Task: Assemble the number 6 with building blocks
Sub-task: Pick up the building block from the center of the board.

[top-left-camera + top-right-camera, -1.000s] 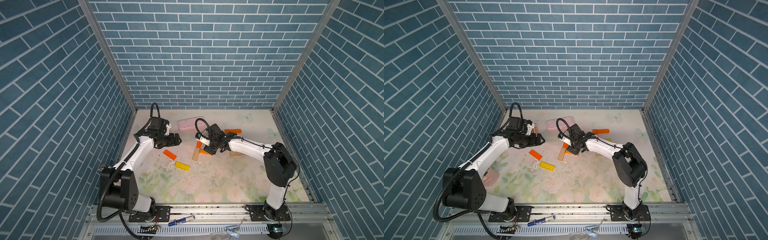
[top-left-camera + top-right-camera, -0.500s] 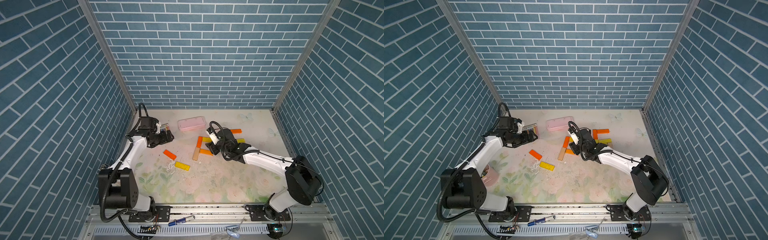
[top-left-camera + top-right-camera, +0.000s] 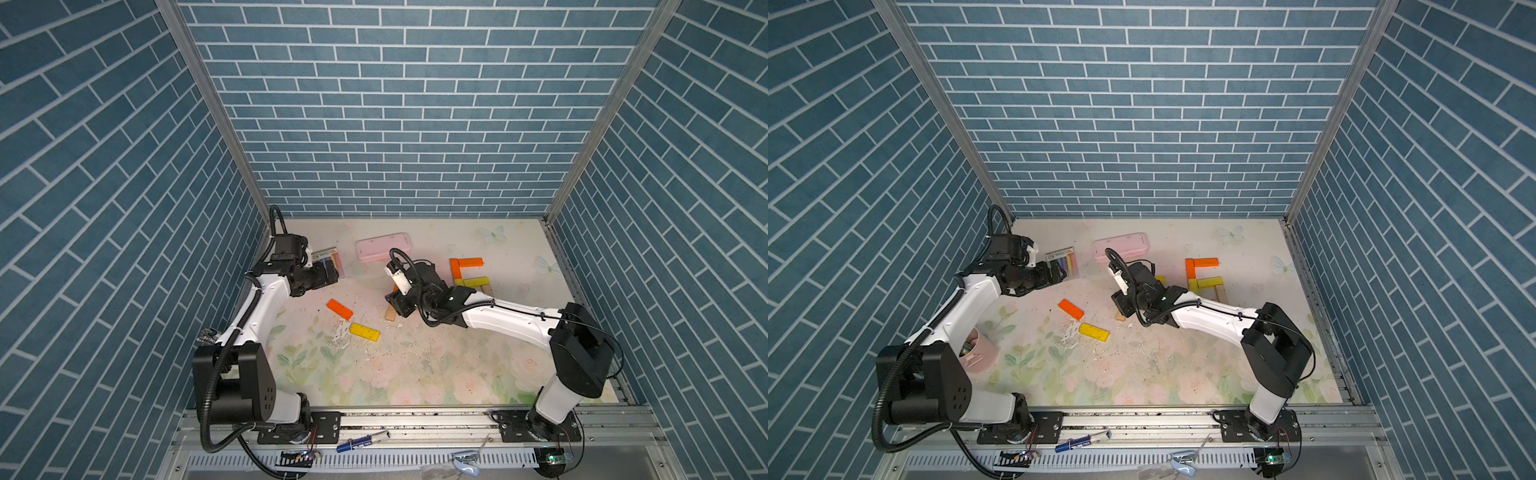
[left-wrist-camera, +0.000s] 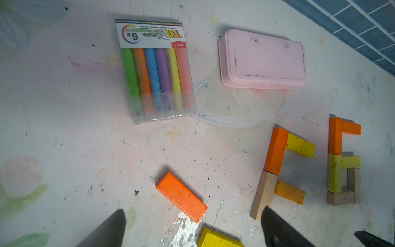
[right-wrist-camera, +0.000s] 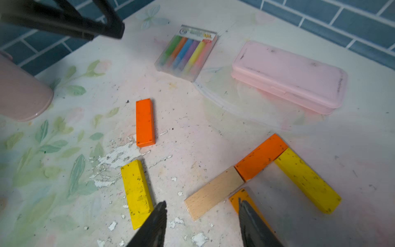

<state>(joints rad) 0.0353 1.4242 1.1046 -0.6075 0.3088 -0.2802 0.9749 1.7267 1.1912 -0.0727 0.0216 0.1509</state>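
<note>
An angular number 6 of orange, yellow and tan building blocks lies at the back right, also in the left wrist view. Left of it lies a partial group: tan bar, orange bar, yellow bar and amber bar. My right gripper hovers open over the tan bar's near end, holding nothing. A loose orange block and a loose yellow block lie mid-table. My left gripper is wide open and empty beside the chalk pack.
A clear chalk pack and a pink case lie at the back. A pink cup stands at the left edge behind the left arm. Tiled walls close three sides. The mat has flaking paint near the loose blocks.
The left gripper has drawn back leftward toward the chalk pack and opened wider. The right arm's elbow has swung outward; its gripper moved leftward and rose, jaws slightly narrower.
</note>
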